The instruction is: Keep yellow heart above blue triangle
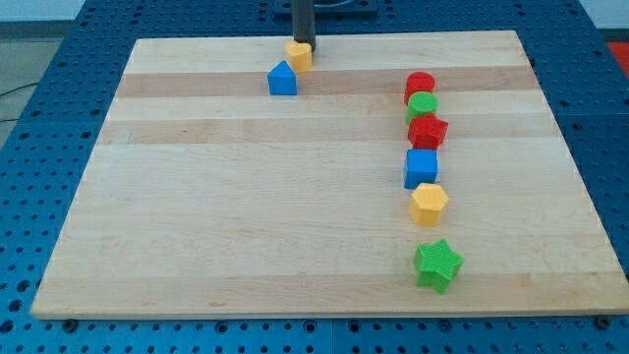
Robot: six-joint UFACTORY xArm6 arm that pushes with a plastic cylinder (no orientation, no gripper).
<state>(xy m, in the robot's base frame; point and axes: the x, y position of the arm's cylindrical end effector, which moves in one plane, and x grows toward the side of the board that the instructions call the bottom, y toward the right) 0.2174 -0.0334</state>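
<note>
The yellow heart (299,56) lies near the top edge of the wooden board (197,216), a little left of centre. The blue triangle (282,79) sits just below it and slightly to the left, almost touching it. My tip (304,44) comes down from the view's top and stands right at the heart's upper edge, touching or nearly touching it.
A column of blocks runs down the view's right: a red cylinder (420,87), a green cylinder (423,104), a red star-like block (428,131), a blue cube (421,167), a yellow hexagon (428,204) and a green star (437,265). Blue pegboard (59,118) surrounds the board.
</note>
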